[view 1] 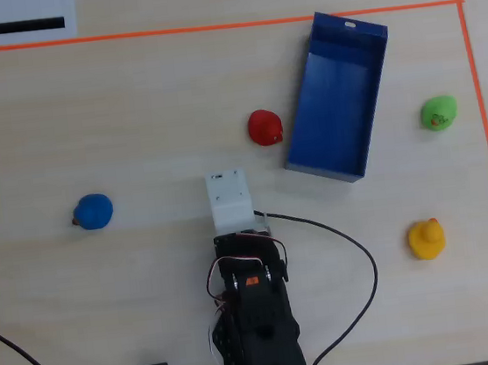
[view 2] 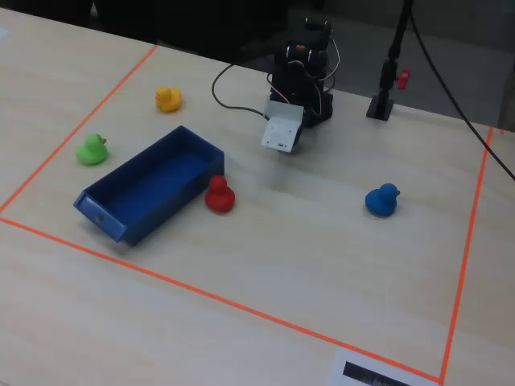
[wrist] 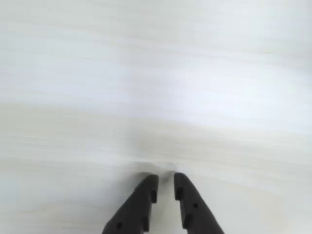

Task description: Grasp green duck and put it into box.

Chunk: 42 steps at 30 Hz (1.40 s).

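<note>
Four toy ducks on the wooden table (view 1: 131, 116), none yet moved into the box (view 1: 337, 101). Green duck (view 1: 438, 113) sitting untouched near the orange tape border (view 1: 482, 120), just beyond the box's far long side in the overhead view, well apart from the arm (view 1: 256, 322). Red duck (view 1: 264, 128) just beside the box's near long side; yellow duck (view 1: 426, 239) and blue duck (view 1: 94, 212) farther off. Box empty, blue floor bare. Gripper (wrist: 165, 183) hanging over plain tabletop in the wrist view, fingers nearly together with only a narrow gap, holding nothing. Task judged barely begun: reach toward the green duck, grasp, lift, carry and release over the box all left to do.
</note>
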{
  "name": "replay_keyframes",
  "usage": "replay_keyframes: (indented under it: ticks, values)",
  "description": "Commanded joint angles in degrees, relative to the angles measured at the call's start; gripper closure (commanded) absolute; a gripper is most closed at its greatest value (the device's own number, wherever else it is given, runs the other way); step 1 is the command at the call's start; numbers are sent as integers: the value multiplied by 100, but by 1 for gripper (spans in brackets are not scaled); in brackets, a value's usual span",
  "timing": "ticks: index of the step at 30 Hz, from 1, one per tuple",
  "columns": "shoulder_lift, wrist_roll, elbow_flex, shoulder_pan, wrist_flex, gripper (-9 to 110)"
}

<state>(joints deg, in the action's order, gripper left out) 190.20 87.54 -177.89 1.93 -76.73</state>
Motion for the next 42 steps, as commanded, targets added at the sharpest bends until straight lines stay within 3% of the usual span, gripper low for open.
replay_keyframes:
  ticks: [1, 42]
  values:
    - [-44, 18, -35, -53, 0, 101]
    - [-44, 18, -35, -53, 0, 98]
